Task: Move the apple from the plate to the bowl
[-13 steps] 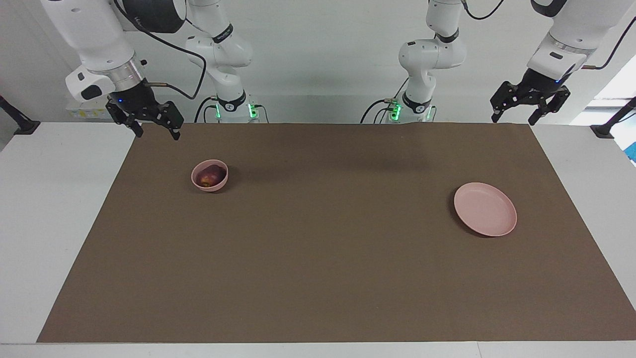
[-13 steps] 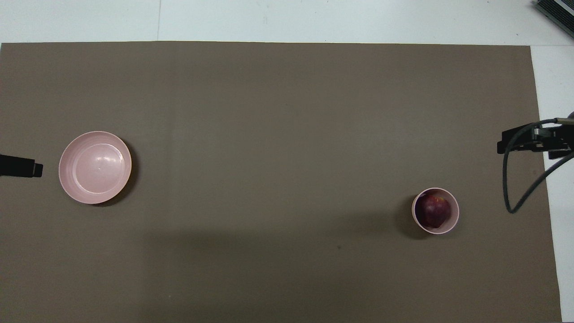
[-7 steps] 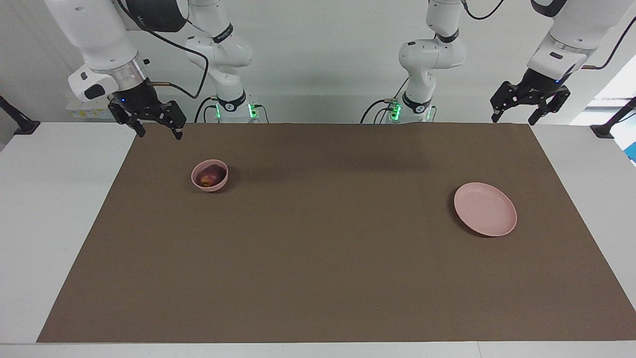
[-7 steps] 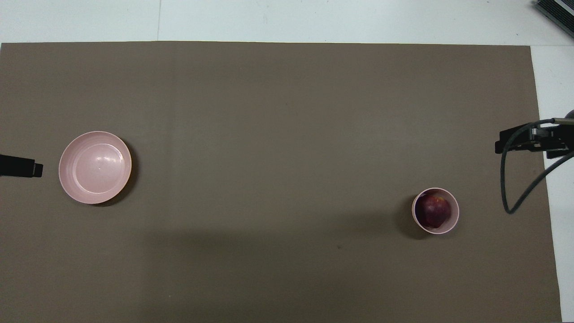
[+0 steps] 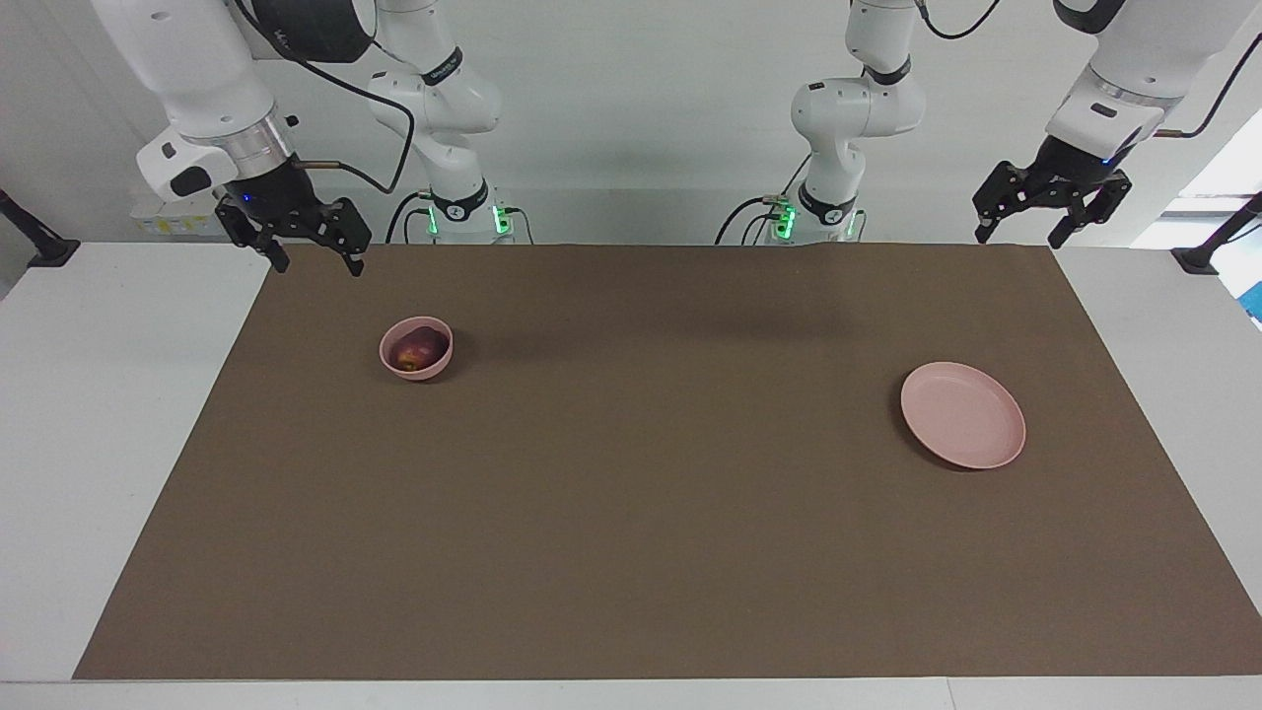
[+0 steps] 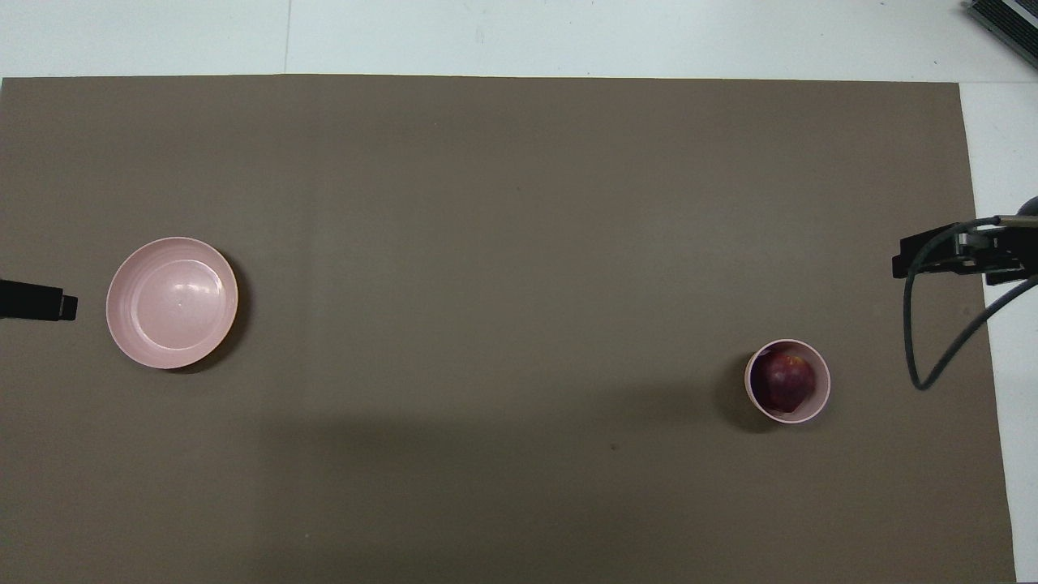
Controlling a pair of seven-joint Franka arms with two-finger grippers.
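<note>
While both arms wait raised at the table's corners: apple [image 5: 418,349] in bowl [image 5: 440,363], toward right arm's end. Plate [image 5: 962,429] bare, well apart, toward left arm's end. Right gripper [image 5: 311,261] fingers spread wide, holding nothing. Left gripper [image 5: 1019,235] likewise spread, nothing held. Brown mat [image 5: 651,493] underneath.

You'll find the apple [image 5: 419,348] in the bowl [image 5: 416,370] toward the right arm's end of the table [image 5: 631,513]. The plate [image 5: 962,428] lies well apart, toward the left arm's end, slightly farther from the robots.
</note>
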